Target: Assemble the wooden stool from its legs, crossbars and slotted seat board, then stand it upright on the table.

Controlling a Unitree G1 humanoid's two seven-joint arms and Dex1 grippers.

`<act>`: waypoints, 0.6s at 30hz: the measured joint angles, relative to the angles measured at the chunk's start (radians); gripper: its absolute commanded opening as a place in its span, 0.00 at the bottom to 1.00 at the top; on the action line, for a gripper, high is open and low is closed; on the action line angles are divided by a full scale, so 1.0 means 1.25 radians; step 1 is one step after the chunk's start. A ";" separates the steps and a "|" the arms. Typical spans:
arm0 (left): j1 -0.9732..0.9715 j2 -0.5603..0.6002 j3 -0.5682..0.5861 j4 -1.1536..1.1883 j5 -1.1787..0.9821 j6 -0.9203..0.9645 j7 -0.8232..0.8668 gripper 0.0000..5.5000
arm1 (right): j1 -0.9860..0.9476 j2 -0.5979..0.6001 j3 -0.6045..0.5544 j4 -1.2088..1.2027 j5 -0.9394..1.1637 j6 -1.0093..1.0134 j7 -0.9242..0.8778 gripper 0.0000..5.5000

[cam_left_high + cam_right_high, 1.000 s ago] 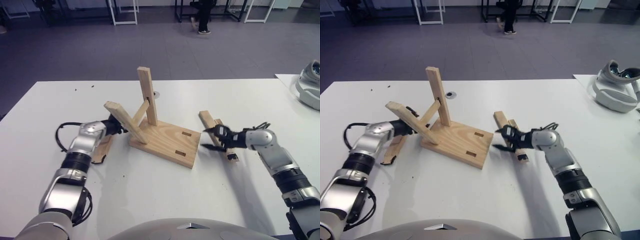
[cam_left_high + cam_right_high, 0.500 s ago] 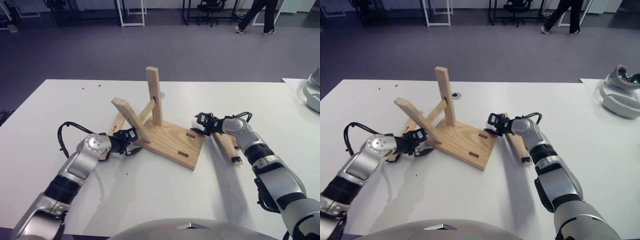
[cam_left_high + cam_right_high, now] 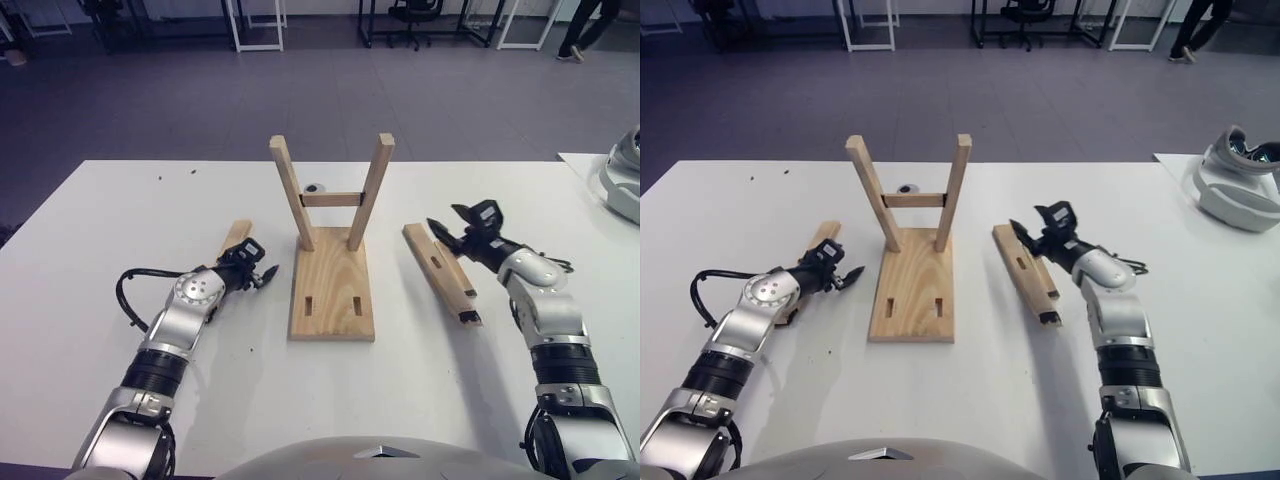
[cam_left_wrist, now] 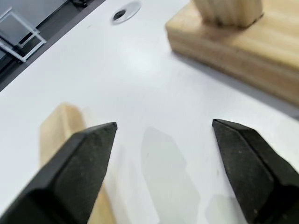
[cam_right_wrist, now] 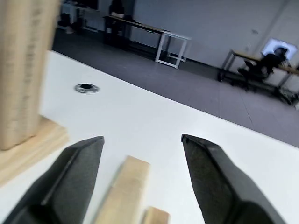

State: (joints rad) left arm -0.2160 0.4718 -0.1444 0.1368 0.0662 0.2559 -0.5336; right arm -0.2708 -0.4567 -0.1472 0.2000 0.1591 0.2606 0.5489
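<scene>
Though wide open and empty, left pincer [image 3: 262, 272] just beside a loose leg [image 3: 237, 238], right pincer [image 3: 445, 218] by paired legs [image 3: 441, 272].

The seat board [image 3: 331, 290] is pale honey wood with visible grain and two small dark slots. The upright legs [image 3: 288, 195] and the crossbar [image 3: 330, 199] are the same light wood. At three o'clock of the board, the loose legs [image 3: 438, 268] are pale wood, dark at the six o'clock tip. At nine o'clock, a loose piece [image 3: 237, 237] is pale too. The table [image 3: 420, 400] is white with a few dark specks. The left gripper [image 4: 163, 123] and right gripper [image 5: 141, 137] are matte black. The headset [image 3: 622, 180], at three o'clock, is white and grey.
</scene>
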 measured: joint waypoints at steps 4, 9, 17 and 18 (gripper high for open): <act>0.012 -0.020 0.013 -0.093 -0.025 0.036 0.000 0.68 | 0.036 -0.037 -0.007 0.066 -0.004 0.063 0.005 0.57; 0.050 -0.020 0.014 -0.131 -0.025 0.069 0.000 0.68 | 0.073 -0.031 0.000 0.070 0.005 0.085 0.014 0.57; 0.076 -0.023 0.011 -0.175 -0.025 0.093 0.000 0.68 | 0.115 -0.003 0.027 -0.010 0.030 0.120 0.023 0.57; 0.080 -0.023 0.010 -0.175 -0.025 0.094 0.001 0.68 | 0.125 -0.001 0.029 -0.021 0.032 0.121 0.023 0.57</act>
State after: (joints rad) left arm -0.1155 0.4426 -0.1318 -0.0825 0.0347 0.3728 -0.5329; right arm -0.1141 -0.4584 -0.1115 0.1740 0.1996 0.4113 0.5775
